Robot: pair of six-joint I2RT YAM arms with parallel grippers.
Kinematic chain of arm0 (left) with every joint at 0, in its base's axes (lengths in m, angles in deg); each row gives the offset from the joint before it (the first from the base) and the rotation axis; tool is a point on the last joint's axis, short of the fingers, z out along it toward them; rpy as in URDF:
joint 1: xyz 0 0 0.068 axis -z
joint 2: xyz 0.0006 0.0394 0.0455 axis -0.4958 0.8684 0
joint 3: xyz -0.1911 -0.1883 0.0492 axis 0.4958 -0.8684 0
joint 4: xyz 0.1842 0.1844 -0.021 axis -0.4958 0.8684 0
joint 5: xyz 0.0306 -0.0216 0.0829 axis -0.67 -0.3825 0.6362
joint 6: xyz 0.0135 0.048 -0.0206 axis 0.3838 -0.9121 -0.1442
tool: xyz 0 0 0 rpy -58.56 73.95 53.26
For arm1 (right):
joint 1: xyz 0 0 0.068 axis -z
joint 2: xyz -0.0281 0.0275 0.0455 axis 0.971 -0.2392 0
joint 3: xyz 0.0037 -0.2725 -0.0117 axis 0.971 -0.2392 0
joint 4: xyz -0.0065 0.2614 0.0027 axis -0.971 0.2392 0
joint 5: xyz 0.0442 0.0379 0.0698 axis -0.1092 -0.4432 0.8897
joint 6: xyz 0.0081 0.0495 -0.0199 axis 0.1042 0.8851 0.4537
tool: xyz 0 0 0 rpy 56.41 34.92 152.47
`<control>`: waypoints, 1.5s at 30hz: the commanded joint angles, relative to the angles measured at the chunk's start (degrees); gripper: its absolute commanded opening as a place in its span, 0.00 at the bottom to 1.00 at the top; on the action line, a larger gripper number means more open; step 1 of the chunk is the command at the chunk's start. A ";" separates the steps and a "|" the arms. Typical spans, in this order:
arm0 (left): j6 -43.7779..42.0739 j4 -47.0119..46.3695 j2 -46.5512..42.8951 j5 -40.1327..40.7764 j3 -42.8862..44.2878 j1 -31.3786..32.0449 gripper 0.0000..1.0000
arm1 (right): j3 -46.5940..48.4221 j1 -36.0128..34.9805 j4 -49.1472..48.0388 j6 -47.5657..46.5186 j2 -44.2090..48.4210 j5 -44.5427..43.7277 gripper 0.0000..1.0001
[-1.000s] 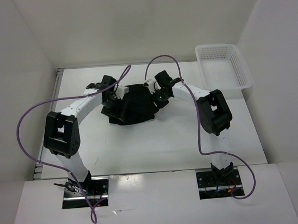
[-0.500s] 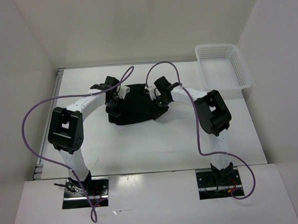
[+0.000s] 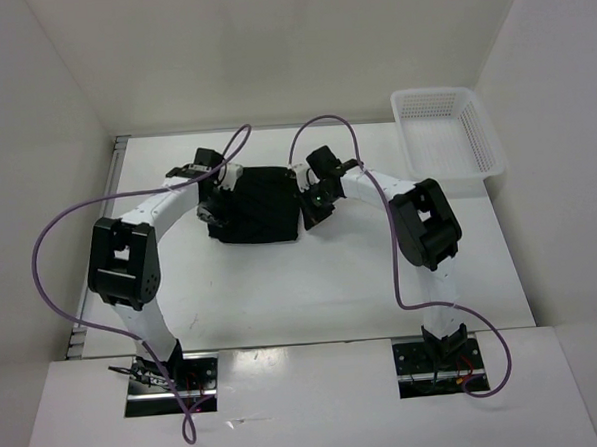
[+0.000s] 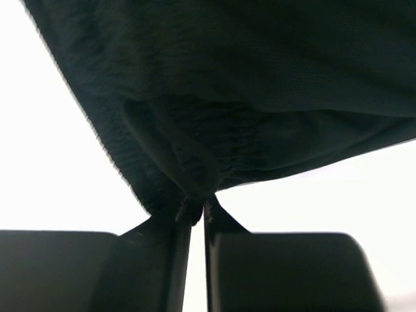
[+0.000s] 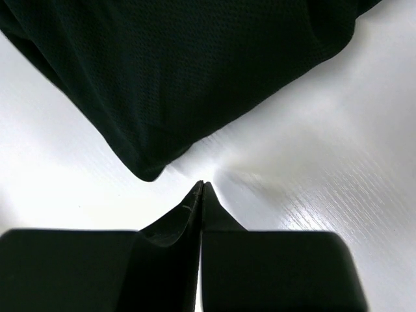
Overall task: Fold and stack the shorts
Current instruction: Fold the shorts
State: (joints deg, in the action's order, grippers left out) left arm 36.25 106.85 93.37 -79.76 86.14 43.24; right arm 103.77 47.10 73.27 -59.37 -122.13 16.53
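Observation:
The black shorts (image 3: 259,203) lie as a compact dark patch at the back middle of the white table (image 3: 312,283), between both arms. My left gripper (image 3: 217,206) is at their left edge. In the left wrist view it (image 4: 197,203) is shut on a bunched fold of the shorts (image 4: 247,78), which hang just above its tips. My right gripper (image 3: 308,215) is at the shorts' right edge. In the right wrist view it (image 5: 203,186) is shut with nothing in it, just short of a corner of the shorts (image 5: 175,71) lying on the table.
A white mesh basket (image 3: 444,131) stands at the back right corner of the table. White walls close in the back and both sides. Purple cables (image 3: 49,247) loop off both arms.
Both grippers have closed. The shorts have shifted a little to the left, and the left gripper now pinches their edge.

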 commanded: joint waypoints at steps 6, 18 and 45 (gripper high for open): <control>-0.05 -1.44 -0.58 -3.33 -6.63 -10.43 0.34 | 1.20 -0.47 -0.89 -3.05 1.38 -1.08 0.01; -0.05 4.36 -2.00 -18.35 7.61 -11.67 0.79 | 2.26 -0.47 0.78 -4.20 3.05 0.59 0.09; -0.05 -0.39 14.62 -16.69 18.16 -10.53 0.12 | 1.73 -0.47 0.78 -4.20 3.05 1.12 0.10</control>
State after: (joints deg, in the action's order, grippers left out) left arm 36.45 107.07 107.03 -94.75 102.31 32.71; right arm 103.79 47.10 74.01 -62.85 -122.13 16.85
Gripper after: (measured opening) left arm 0.155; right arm 0.100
